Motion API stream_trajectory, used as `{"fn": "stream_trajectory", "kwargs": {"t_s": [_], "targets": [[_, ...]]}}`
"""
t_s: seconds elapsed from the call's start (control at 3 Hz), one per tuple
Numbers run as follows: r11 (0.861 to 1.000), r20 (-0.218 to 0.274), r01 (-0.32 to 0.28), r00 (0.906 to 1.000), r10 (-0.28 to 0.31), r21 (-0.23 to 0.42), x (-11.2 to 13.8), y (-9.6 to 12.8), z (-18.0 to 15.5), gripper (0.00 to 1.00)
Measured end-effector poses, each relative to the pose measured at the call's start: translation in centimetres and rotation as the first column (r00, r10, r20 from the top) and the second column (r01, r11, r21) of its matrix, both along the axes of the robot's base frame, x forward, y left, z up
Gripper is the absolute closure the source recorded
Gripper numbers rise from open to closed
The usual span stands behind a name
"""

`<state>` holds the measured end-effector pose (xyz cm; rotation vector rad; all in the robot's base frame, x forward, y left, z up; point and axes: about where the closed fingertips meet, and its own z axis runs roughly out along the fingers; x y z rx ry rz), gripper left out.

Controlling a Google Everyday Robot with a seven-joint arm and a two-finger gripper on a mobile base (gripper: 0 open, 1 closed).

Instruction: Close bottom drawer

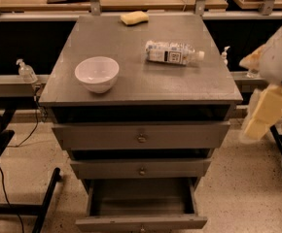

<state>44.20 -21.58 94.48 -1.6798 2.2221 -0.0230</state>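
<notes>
Since the bottom drawer (141, 223) stands pulled well out at the foot of the grey cabinet (180, 84), with its front panel at the lower edge of the view, the step in hand is to bring the gripper (260, 114) down in front of that panel. It hangs off the cabinet's right side, about level with the top drawer (189, 136) and well apart from its target (it is released). I judge a flat push at the middle of the panel best, straight along the slides, since an off-centre shove might skew the drawer and jam it. The middle drawer (180, 169) juts out a little too, so the approach should pass below it.
</notes>
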Motion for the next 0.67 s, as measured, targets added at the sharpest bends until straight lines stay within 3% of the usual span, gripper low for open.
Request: {"fn": "stream_trajectory", "kwargs": {"t_s": [0.33,0.67], "targets": [[0.974,-0.059,-0.029,0.9973,0.043,0.226,-1.5,1.5,-11.0,0.00],[0.902,-0.016,-0.010,0.9997,0.018,0.431,-2.0,1.4,-17.1,0.00]]}}
